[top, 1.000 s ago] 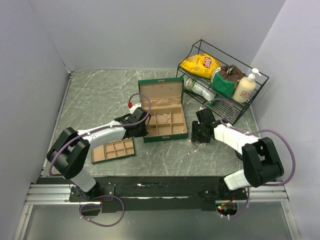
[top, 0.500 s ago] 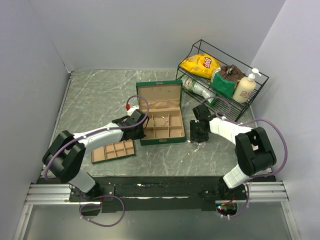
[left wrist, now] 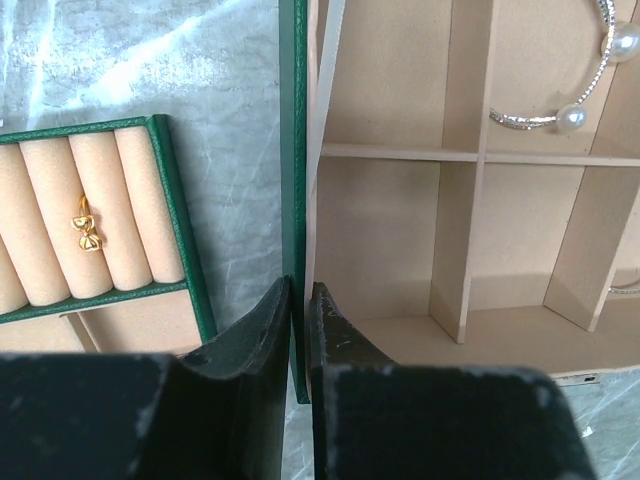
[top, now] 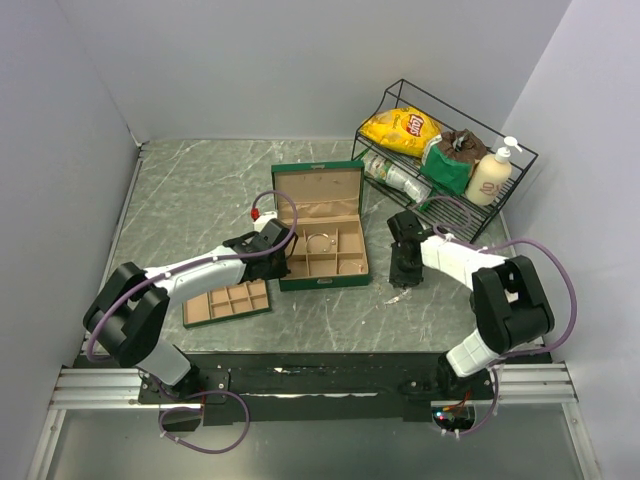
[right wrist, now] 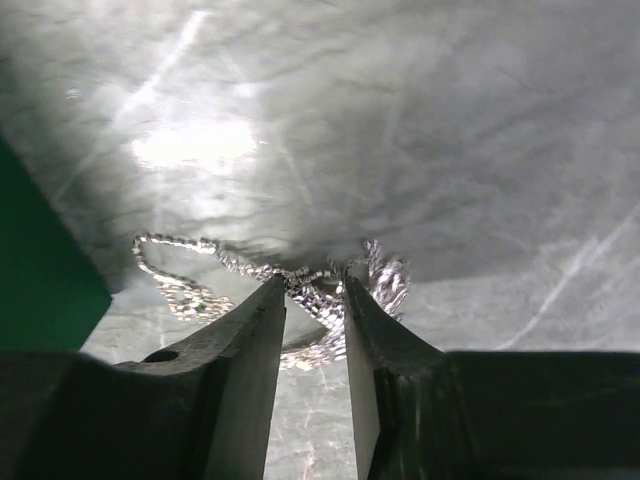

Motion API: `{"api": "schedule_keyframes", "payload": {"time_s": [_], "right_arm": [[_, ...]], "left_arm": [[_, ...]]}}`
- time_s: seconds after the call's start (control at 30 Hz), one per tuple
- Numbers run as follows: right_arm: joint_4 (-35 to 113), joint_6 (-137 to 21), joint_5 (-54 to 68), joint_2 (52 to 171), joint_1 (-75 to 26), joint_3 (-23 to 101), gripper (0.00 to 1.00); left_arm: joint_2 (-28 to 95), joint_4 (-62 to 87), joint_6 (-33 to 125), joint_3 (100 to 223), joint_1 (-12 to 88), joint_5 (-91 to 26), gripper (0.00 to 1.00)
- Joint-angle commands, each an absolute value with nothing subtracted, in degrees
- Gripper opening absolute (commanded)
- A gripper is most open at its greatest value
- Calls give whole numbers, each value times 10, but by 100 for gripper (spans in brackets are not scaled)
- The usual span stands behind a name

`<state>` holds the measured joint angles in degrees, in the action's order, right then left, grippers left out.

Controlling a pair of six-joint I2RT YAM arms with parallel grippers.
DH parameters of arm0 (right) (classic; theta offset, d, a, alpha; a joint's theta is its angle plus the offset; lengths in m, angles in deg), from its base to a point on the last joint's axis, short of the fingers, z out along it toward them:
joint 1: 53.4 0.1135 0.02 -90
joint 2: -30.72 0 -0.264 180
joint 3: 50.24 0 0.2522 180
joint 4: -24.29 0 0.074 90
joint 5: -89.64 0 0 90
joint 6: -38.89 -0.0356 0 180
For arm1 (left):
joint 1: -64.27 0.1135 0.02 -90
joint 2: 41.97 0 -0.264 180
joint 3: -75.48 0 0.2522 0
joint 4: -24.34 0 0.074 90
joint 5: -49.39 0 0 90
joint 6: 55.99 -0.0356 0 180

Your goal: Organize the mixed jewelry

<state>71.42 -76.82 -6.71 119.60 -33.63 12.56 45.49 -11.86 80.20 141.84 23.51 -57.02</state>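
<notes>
The silvery chains (right wrist: 185, 285) lie tangled on the grey table just right of the green box; a bit of them shows in the top view (top: 394, 298). My right gripper (right wrist: 315, 284) points down onto them, jaws partly open with chain strands not yet pinched between the tips. It shows in the top view (top: 405, 272). My left gripper (left wrist: 298, 292) is shut on the left wall of the open green box (left wrist: 293, 150), also seen from above (top: 277, 262). A silvery bangle with pearls (left wrist: 572, 108) lies in a back compartment. The box lid (top: 320, 190) stands open.
The flat tan divided tray (top: 228, 300) lies left of the box, with a small gold ring (left wrist: 87, 230) in its roll section. A black wire rack (top: 495, 215) at the back right holds a chip bag, a bottle and a soap dispenser.
The green box has shifted slightly left and turned squarer with my left gripper on its wall. My right gripper has turned and settled down onto the chains, covering most of them.
</notes>
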Motion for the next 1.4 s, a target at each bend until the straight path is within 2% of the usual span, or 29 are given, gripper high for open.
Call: {"api": "schedule_keyframes", "payload": {"time_s": [0.0,0.2,0.3,0.53,1.37], "right_arm": [[739,-817,-87,1163,-349,107,37],[693,-777,-70,1096,-348,97,51],[692,-737,-63,1103,-348,119,53],[725,-702,-60,1188,-348,174,52],[736,-682,-30,1238,-348,141,51]], "left_arm": [[430,-122,805,1416,232,-580,7],[414,-110,795,1412,232,-576,10],[408,-106,789,1412,232,-572,12],[410,-106,781,1417,232,-564,15],[396,-87,773,1398,230,-540,28]]}}
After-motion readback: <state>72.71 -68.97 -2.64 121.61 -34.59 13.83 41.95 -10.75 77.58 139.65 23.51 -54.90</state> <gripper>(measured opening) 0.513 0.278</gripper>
